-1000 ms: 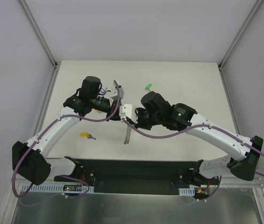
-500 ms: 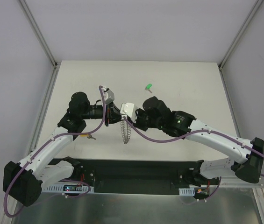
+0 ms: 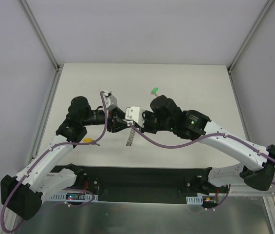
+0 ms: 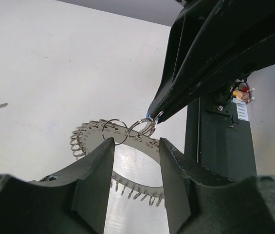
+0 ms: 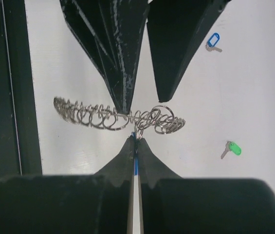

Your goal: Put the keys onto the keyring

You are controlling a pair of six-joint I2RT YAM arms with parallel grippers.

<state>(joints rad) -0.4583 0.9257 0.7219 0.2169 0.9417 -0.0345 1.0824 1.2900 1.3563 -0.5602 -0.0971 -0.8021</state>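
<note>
1. Table: white and bare apart from the loose keys listed below.
2. Keyring: sits at mid-frame in the overhead view, seen edge-on below the two meeting grippers. It hangs free of the table.
3. Left gripper: jaws parted to a moderate gap around the keyring's rim. In the right wrist view, one finger tip touches the loops and the other stands just clear.
4. Right gripper: clamped narrow on the blue key, whose small ring lies against the keyring's loops.
5. Progress: the blue key appears threaded or nearly so, though this is not confirmed. Three keys are left on the table:
   - green key, lower right of the right wrist view
   - pale-blue key, upper right of the same view
   - yellow key, partly under the left arm
6. Writing: none is legible. A small sticker at the right edge of the left wrist view is too small to read.
</note>
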